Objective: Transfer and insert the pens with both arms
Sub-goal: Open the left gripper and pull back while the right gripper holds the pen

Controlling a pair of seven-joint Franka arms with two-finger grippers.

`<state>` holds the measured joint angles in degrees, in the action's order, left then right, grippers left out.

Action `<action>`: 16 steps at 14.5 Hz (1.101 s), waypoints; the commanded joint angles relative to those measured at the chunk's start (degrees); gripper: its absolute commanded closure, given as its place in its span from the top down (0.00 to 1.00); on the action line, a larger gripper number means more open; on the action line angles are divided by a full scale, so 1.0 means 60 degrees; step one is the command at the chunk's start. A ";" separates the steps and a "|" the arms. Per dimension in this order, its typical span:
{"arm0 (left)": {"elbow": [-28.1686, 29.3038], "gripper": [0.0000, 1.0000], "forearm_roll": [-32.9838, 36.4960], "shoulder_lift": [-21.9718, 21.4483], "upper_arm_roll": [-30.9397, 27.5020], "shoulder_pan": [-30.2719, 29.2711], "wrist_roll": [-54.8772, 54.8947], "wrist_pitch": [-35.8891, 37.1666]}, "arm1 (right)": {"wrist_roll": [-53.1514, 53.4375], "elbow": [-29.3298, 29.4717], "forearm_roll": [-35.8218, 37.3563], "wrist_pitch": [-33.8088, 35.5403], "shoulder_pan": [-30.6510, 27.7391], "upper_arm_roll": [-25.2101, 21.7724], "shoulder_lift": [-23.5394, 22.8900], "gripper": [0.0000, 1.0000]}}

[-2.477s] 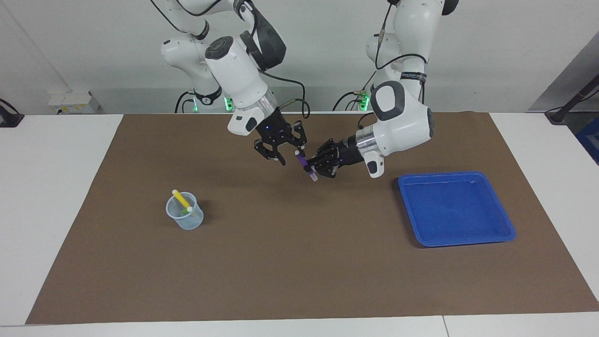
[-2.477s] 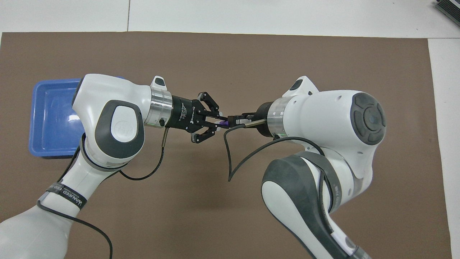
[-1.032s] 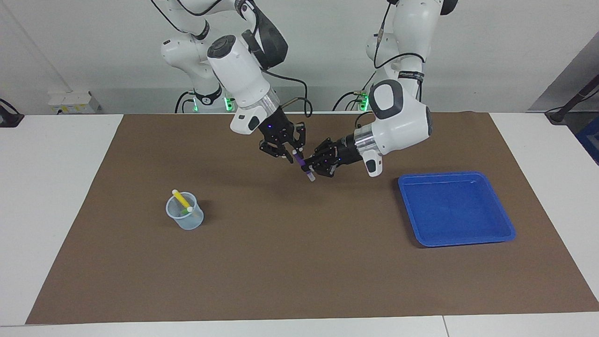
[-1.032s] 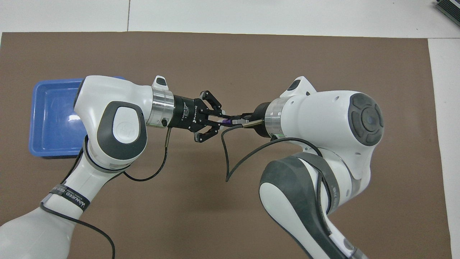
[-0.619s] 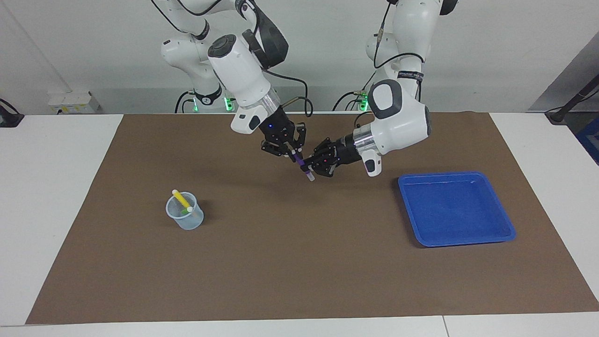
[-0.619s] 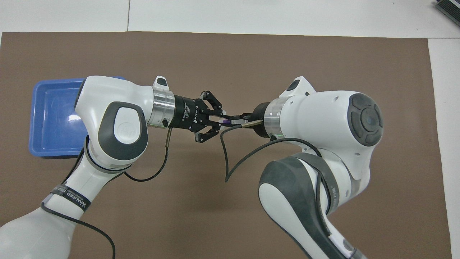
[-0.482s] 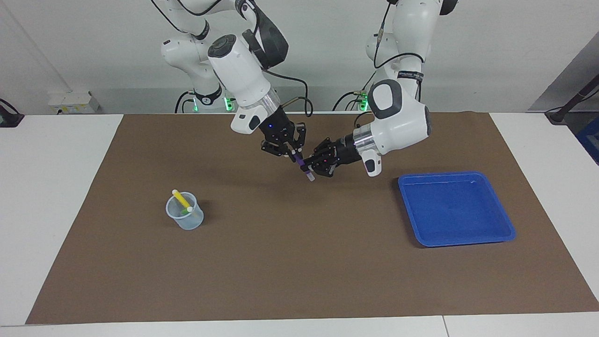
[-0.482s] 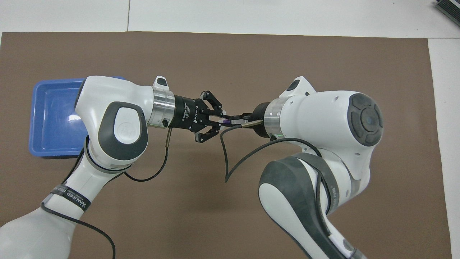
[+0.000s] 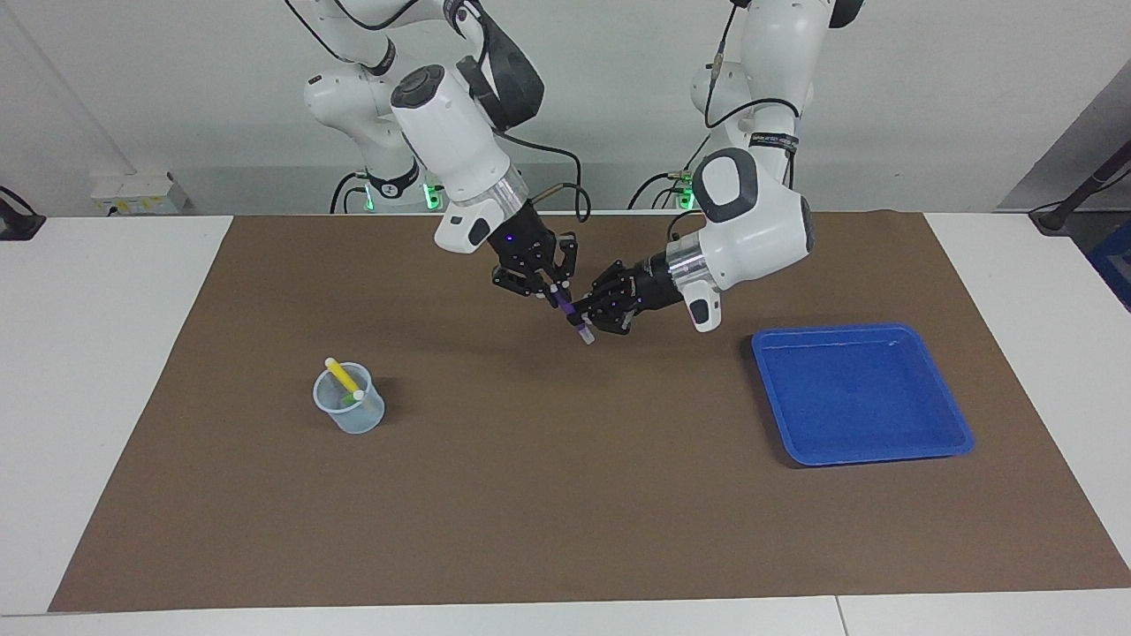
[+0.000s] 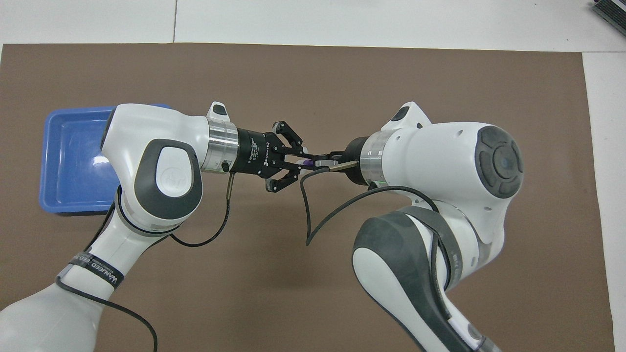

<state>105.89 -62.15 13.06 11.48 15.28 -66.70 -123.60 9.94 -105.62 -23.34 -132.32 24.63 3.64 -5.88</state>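
brown matting [image 9: 565,495] covered the middle of a white table [image 9: 97,353] set against a pale wall. both arms met in the air over the mat's middle, toward the robots' end. the purple pen [image 9: 572,312] hung tilted between them, its whitish cap [image 9: 584,336] at the lower end. the right gripper [image 9: 550,291] was pinched shut on the pen's upper part, and the left gripper [image 9: 584,315] was closed tight on its lower part, so both held the same pen at once. in the overhead view only a sliver of the purple pen [image 10: 306,163] showed where the left gripper [image 10: 302,164] and the right gripper [image 10: 318,162] came together.

a clear cup [image 9: 349,400] stood on the mat toward the right arm's end, with the yellow pen [image 9: 340,374] leaning in it and the green pen [image 9: 350,399] low inside. a blue tray [image 9: 861,393] lay toward the left arm's end; in the overhead view the blue tray [image 10: 68,156] was partly covered by the left arm.
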 commanded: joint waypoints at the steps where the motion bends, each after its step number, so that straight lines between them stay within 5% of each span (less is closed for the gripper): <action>1: 0.0208 1.00 -0.0130 -0.0404 -0.0112 0.0090 0.0014 -0.0113 | 0.0057 0.0055 0.0184 -0.0081 -0.0106 0.0009 -0.0090 0.00; 8: 0.0325 1.00 0.0059 -0.0506 -0.0155 0.0061 0.0086 -0.0083 | -0.0046 0.0128 0.0767 0.0357 -0.0573 -0.0050 -0.0061 0.00; 14: -0.0463 1.00 0.4783 -0.0521 -0.0229 -0.0626 0.0714 0.0997 | -0.0718 0.0450 0.1941 0.1909 -0.1759 -0.0079 0.0056 0.00; 16: -0.0845 1.00 0.5551 -0.0521 -0.0229 -0.0905 0.1533 0.1468 | -0.1012 0.0771 0.1971 0.2625 -0.2286 -0.0079 0.0013 0.00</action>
<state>102.87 -33.37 10.73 10.19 11.64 -62.10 -118.69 5.89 -103.02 -12.70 -120.64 14.12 2.56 -5.87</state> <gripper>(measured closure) 0.000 0.824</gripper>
